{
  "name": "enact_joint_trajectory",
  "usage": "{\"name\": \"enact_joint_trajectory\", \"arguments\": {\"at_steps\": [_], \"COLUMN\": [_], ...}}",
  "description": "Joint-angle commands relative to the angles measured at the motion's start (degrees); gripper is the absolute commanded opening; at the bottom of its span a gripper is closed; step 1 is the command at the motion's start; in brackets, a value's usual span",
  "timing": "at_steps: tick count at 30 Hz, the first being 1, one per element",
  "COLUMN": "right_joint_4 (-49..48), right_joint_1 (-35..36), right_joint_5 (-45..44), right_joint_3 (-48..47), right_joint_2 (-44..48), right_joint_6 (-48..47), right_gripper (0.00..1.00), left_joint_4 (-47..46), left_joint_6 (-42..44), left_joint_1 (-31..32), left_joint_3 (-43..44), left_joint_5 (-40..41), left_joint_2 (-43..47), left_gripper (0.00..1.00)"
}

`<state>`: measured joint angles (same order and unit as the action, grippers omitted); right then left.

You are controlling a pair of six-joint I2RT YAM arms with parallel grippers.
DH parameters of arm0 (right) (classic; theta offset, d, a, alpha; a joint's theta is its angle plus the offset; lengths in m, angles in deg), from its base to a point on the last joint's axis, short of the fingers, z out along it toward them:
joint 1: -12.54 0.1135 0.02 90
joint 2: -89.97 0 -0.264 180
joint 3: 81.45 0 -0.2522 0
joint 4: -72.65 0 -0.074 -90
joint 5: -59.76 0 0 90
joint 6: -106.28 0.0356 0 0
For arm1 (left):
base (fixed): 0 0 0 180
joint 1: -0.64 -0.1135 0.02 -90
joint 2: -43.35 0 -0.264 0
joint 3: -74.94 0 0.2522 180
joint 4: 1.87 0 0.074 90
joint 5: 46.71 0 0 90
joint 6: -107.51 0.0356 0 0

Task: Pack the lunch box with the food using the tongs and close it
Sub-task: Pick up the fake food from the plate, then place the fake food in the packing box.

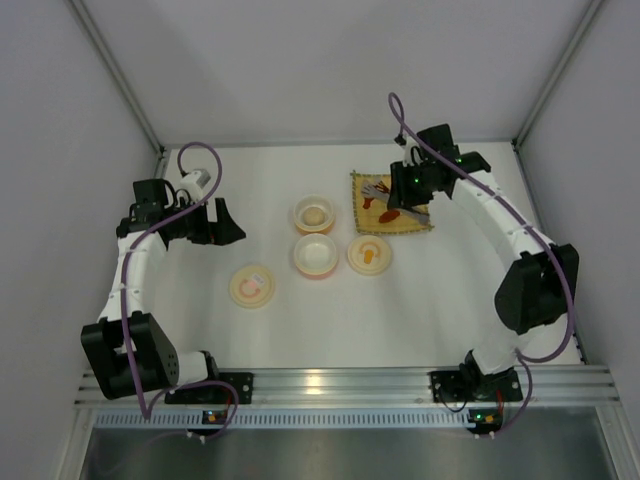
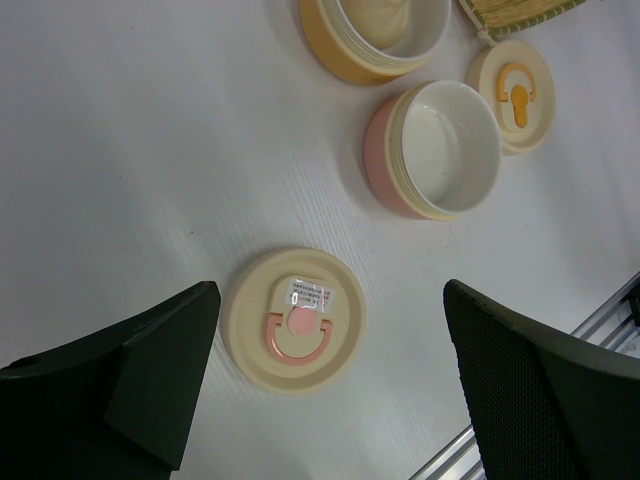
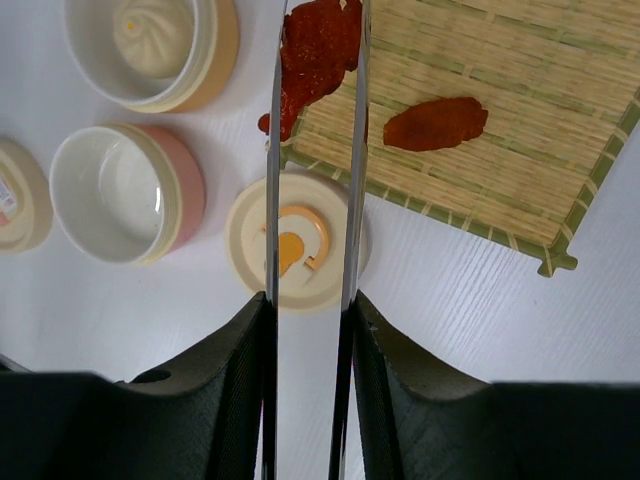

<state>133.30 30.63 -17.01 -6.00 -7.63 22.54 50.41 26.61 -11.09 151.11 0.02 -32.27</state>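
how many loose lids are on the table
2. The pink-handled lid lies front-left of the pink bowl; the orange-handled lid lies right of that bowl, beside the woven mat. None seem hidden.

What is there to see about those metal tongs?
The tongs are slim, shiny silver metal: two long thin arms running nearly parallel. The right gripper squeezes them between its black fingers. They reach over a cream lid, their far ends flanking a red food piece at the edge of the woven mat.
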Motion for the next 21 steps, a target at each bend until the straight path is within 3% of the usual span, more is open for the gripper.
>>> {"name": "enact_joint_trajectory", "arguments": {"at_steps": [1, 21], "right_joint_4": [0.04, -5.41], "right_joint_1": [-0.42, 14.6], "right_joint_5": [4.16, 10.76], "right_joint_3": [0.69, 8.34], "right_joint_2": [5.4, 9.89], "right_joint_6": [-2.13, -5.74], "right_gripper": [0.12, 0.13], "left_joint_4": [-2.66, -1.61], "left_joint_6": [-0.22, -0.67], "left_joint_1": [-0.4, -0.32], "left_joint_3": [0.61, 1.84], "left_joint_5": [-1.65, -1.38], "left_joint_2": [0.47, 0.29], "left_gripper": [0.98, 0.99]}}
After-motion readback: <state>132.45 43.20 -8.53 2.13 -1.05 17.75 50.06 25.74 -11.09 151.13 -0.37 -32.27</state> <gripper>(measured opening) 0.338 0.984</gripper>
